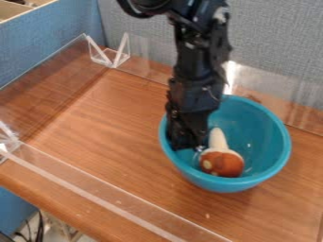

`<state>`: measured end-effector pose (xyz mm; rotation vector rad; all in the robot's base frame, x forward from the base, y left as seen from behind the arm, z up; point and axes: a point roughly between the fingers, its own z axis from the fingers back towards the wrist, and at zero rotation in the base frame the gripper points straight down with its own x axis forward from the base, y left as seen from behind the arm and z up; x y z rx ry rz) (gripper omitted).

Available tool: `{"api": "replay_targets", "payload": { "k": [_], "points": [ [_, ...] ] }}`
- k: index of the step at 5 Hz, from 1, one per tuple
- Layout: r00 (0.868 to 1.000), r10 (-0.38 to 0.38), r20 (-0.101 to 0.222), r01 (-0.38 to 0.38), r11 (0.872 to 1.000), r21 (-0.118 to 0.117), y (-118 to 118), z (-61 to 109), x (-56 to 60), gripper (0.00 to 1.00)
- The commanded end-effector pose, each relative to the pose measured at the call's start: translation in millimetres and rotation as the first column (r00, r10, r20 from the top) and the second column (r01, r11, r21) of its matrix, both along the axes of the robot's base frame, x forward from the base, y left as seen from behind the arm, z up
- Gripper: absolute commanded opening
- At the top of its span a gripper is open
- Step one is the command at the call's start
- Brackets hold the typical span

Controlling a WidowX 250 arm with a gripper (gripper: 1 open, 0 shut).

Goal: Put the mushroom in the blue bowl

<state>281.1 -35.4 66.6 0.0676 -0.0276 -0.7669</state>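
The blue bowl (259, 142) stands on the wooden table, right of centre. Inside it lies the mushroom (225, 162) on its side, reddish-brown cap toward the front and cream stem pointing back. My gripper (188, 142) points straight down at the bowl's left inner wall, just left of the mushroom and apart from it. Its dark fingers look drawn together with nothing between them.
Clear acrylic walls (76, 184) border the table along the front and left. A clear stand (111, 52) sits at the back by the blue partition (51, 38). Bare wooden tabletop (89, 118) stretches left of the bowl.
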Motion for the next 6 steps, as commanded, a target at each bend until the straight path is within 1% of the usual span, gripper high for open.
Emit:
{"api": "replay_targets", "payload": {
  "k": [1, 2, 3, 4, 5, 6],
  "points": [
    [0.999, 0.031, 0.038, -0.031, 1.000, 0.001, 2, 12.7, 12.3, 0.00],
    [0.997, 0.061, 0.041, -0.061, 0.998, 0.008, -1, 14.6, 21.3, 0.00],
    [0.996, 0.075, 0.045, -0.075, 0.997, 0.012, -4, 16.9, 32.1, 0.00],
    [0.995, 0.083, 0.051, -0.084, 0.996, 0.013, -6, 18.1, 40.0, 0.00],
    [0.994, 0.089, 0.060, -0.091, 0.996, 0.015, -9, 19.7, 47.7, 0.00],
    [0.993, 0.094, 0.064, -0.096, 0.995, 0.016, -17, 21.5, 50.9, 0.00]
  ]
}}
